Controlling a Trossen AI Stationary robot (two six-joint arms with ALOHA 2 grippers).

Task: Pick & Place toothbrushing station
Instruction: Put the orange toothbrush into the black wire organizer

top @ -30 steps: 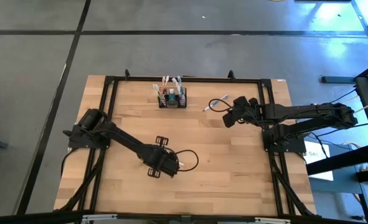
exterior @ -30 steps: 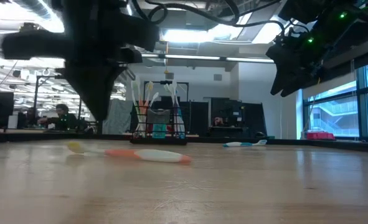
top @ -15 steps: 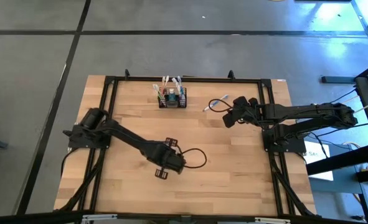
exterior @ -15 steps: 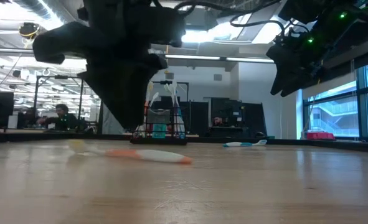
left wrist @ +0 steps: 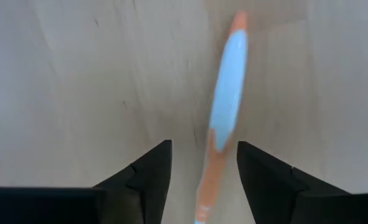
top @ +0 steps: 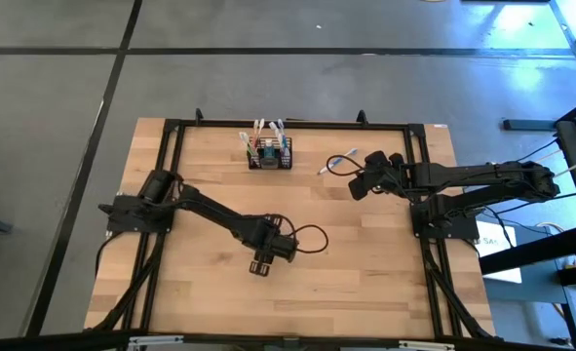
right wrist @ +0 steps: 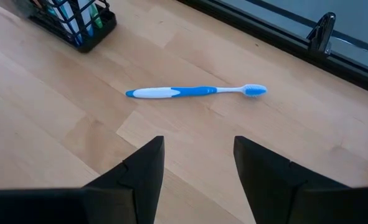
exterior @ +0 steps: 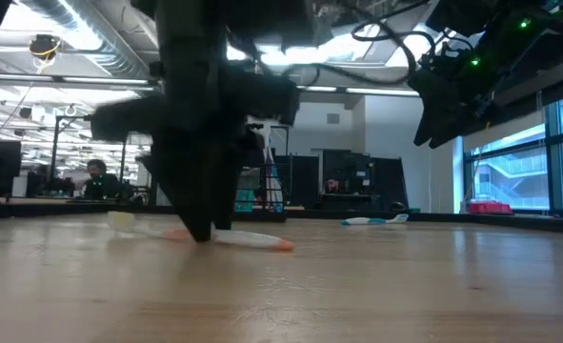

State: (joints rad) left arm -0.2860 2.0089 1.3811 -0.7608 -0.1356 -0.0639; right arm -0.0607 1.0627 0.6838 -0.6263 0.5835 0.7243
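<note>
black mesh toothbrushing station (top: 270, 154) holding upright toothbrushes (top: 259, 131), left hand (left wrist: 202, 171) spread astride orange toothbrush (left wrist: 226, 109), right hand (right wrist: 197, 165) spread

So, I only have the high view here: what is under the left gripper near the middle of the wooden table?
Observer: An orange and pale-blue plastic toothbrush lies flat there. The left wrist view shows its handle running between the open fingers of the left gripper.
Operator: How low is that gripper?
Observer: In the low view its fingertips are down at the wooden tabletop.
Operator: And the right gripper?
Observer: The right gripper is open, per its wrist view.
</note>
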